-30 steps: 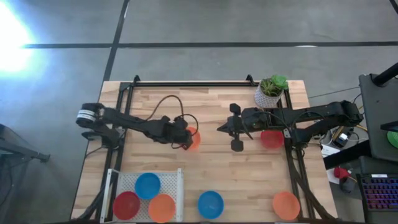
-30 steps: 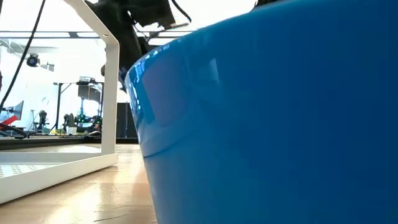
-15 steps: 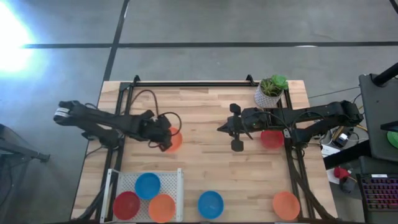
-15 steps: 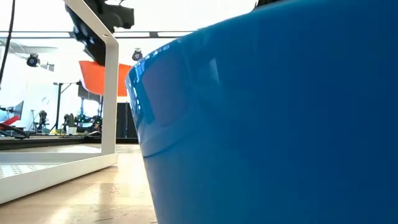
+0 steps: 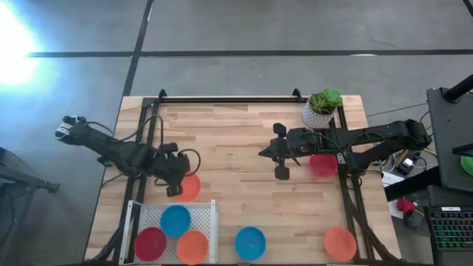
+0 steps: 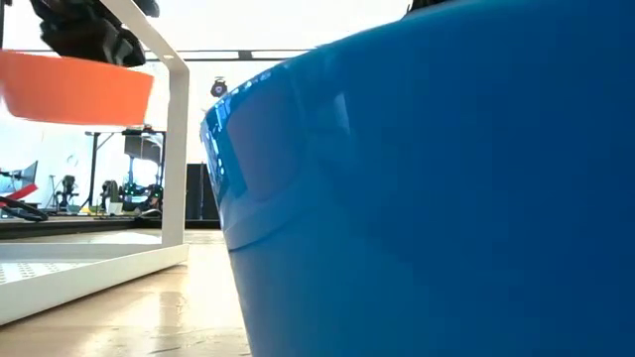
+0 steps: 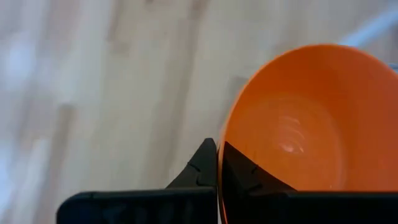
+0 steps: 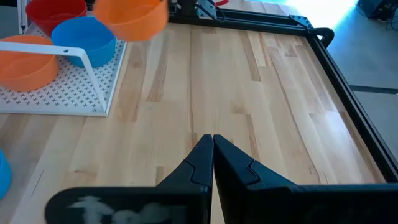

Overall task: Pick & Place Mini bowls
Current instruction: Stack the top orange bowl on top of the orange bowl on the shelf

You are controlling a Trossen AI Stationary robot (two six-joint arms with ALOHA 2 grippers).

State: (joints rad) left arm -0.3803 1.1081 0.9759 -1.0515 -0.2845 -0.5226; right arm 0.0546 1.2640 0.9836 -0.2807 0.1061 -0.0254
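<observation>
My left gripper (image 5: pixel 177 186) is shut on an orange mini bowl (image 5: pixel 189 187) and holds it in the air just beyond the far edge of the white tray (image 5: pixel 213 214). The bowl also shows in the low view (image 6: pixel 75 85) and in the right wrist view (image 8: pixel 131 17). The tray holds a blue bowl (image 5: pixel 175 219), a red bowl (image 5: pixel 150 243) and an orange bowl (image 5: pixel 193 246). My right gripper (image 5: pixel 261 154) is shut and empty over the middle of the table. My left gripper pinches the orange bowl's rim (image 7: pixel 219 163) on the bowl's left side, one finger inside the bowl and one outside. The fingers come from above. The bowl is lifted clear, mouth up and nearly level, hanging below the fingers.
A blue bowl (image 5: pixel 250 242) and an orange bowl (image 5: pixel 340 243) stand near the table's near edge. A red bowl (image 5: pixel 323 165) sits under the right arm. A white pot with a green plant (image 5: pixel 321 108) stands at the far right. A black frame (image 5: pixel 222 100) edges the table.
My left gripper has carried the orange bowl from the table's middle toward the left edge and then toward the near edge, up to the white tray. It stays shut on the bowl, which stays clear of the table.
</observation>
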